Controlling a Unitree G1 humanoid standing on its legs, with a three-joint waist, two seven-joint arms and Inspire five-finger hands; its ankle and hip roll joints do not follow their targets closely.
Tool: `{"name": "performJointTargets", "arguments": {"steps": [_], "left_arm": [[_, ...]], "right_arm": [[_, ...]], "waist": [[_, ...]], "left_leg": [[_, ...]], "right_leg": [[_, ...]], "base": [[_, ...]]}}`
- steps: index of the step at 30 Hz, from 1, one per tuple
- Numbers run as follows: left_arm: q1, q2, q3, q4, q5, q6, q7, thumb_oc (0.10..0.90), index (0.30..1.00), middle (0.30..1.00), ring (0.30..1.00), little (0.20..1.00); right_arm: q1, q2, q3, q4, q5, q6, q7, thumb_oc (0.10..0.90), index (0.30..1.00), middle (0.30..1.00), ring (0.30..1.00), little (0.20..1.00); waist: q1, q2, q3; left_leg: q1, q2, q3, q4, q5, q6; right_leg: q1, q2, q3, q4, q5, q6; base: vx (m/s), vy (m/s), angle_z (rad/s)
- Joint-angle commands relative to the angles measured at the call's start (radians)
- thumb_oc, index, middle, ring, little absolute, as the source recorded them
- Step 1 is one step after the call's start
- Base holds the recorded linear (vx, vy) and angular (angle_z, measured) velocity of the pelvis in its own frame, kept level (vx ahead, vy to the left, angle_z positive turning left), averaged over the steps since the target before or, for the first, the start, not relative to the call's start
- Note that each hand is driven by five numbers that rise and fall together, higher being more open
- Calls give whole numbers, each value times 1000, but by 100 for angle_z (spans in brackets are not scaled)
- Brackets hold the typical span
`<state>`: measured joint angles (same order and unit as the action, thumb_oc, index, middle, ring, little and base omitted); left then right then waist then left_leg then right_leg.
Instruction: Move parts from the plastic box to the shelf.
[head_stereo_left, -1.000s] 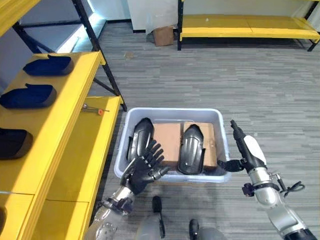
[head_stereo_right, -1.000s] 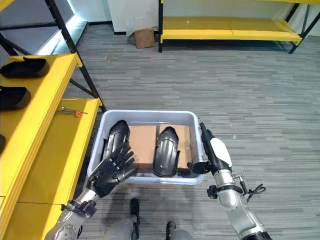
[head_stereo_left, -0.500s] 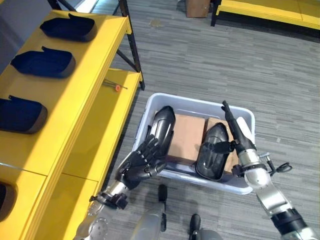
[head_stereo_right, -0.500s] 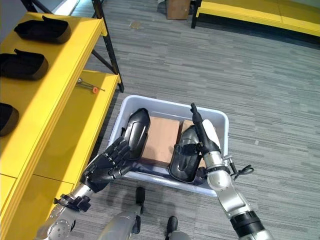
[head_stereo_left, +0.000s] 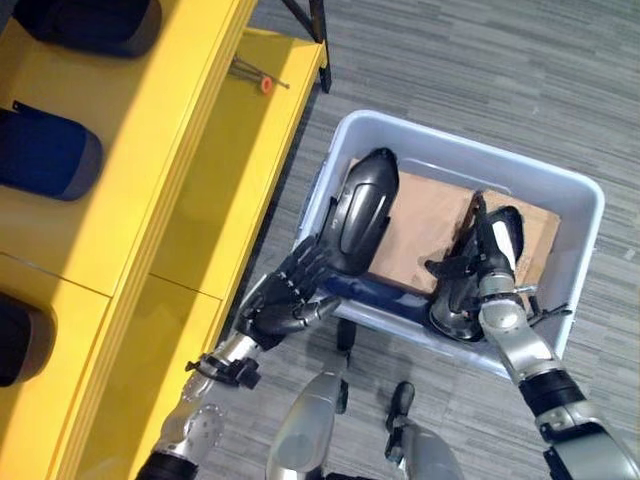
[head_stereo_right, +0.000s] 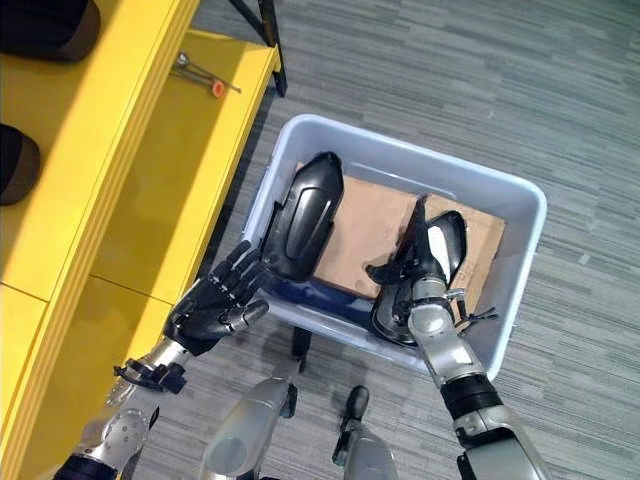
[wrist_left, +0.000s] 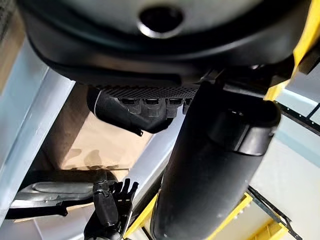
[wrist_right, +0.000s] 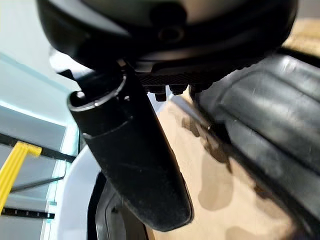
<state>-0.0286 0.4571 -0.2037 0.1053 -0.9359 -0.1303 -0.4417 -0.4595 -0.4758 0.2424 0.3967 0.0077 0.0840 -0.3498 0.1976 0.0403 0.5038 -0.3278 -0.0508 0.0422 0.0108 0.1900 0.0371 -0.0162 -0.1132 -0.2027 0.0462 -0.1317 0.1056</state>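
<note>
A pale plastic box (head_stereo_left: 585, 215) stands on the floor beside the yellow shelf (head_stereo_left: 190, 150), lined with cardboard (head_stereo_left: 420, 235). Two glossy black curved parts lie in it. The left part (head_stereo_left: 362, 208) leans on the box's left side. My left hand (head_stereo_left: 283, 304) is open at the box's near left corner, with its fingertips at that part's lower end. My right hand (head_stereo_right: 432, 256) lies open along the right part (head_stereo_right: 398, 318), fingers straight and thumb spread to the left. This part (wrist_right: 270, 130) shows right under the hand in the right wrist view.
Dark parts (head_stereo_left: 45, 155) sit on the shelf's upper level, three in a row from back (head_stereo_left: 100, 20) to near. A small tool with an orange handle (head_stereo_left: 262, 82) lies on the lower level. Grey floor surrounds the box on the right.
The camera has tipped down toward the box. My right hand has come down from the box's right side onto the right part. My left hand has closed in on the left part's lower end.
</note>
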Motion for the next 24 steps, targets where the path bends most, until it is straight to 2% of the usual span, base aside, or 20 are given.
{"name": "performJointTargets", "arguments": {"steps": [1,5,14,17,20,21,23,24], "left_arm": [[-10,1,5,-89,0,-70,-57,900,1000,1000,1000,1000],[-39,-2,-24,-94,12,-74,-38,900,1000,1000,1000,1000],[-76,-4,-55,-91,3,-73,-30,900,1000,1000,1000,1000],[-86,-1,-77,-91,-1,-75,-27,900,1000,1000,1000,1000],[-76,-1,-84,-97,-3,-79,-31,900,1000,1000,1000,1000],[-68,-2,-91,-100,-5,-85,-28,900,1000,1000,1000,1000],[-70,-3,-92,-100,-6,-86,-26,900,1000,1000,1000,1000],[-67,-8,-105,-104,-10,-99,-13,900,1000,1000,1000,1000]], "right_arm": [[-111,-51,7,-77,-89,-44,-81,900,1000,1000,1000,1000],[-136,-47,33,-45,-81,-14,-116,900,1000,1000,1000,1000],[-228,-69,52,85,-104,-29,-163,900,1000,1000,1000,1000],[-304,-90,36,176,-47,-28,-248,900,1000,1000,1000,1000],[-316,-89,18,197,-3,-15,-287,900,1000,1000,1000,1000],[-306,-79,4,202,46,-4,-334,900,1000,1000,1000,1000],[-304,-76,0,202,50,-4,-348,900,1000,1000,1000,1000],[-279,-50,-25,205,45,-16,-419,900,1000,1000,1000,1000]], "waist": [[-5,-7,-47],[2,3,-2],[9,28,16],[17,45,16],[17,56,16],[12,59,16],[12,62,16],[3,72,16]], "left_leg": [[-71,31,25,103,-122,-41],[-111,19,25,113,-115,-31],[-151,11,27,119,-106,-23],[-170,4,28,127,-108,-19],[-172,2,31,130,-112,-18],[-168,-1,35,131,-118,-16],[-171,2,35,130,-115,-16],[-176,3,40,131,-118,-13]], "right_leg": [[-53,-4,-1,85,5,-60],[-112,-6,-22,136,-5,-62],[-192,-9,-33,196,-10,-65],[-226,-13,-36,226,-14,-68],[-239,-16,-34,240,-17,-69],[-248,-20,-31,252,-23,-68],[-253,-18,-30,251,-19,-69],[-277,-20,-25,267,-21,-69]], "base": [[-21,22,6],[-28,13,2],[-4,12,4],[2,21,1],[14,48,0],[33,60,-1],[16,48,-5],[31,78,-7]]}}
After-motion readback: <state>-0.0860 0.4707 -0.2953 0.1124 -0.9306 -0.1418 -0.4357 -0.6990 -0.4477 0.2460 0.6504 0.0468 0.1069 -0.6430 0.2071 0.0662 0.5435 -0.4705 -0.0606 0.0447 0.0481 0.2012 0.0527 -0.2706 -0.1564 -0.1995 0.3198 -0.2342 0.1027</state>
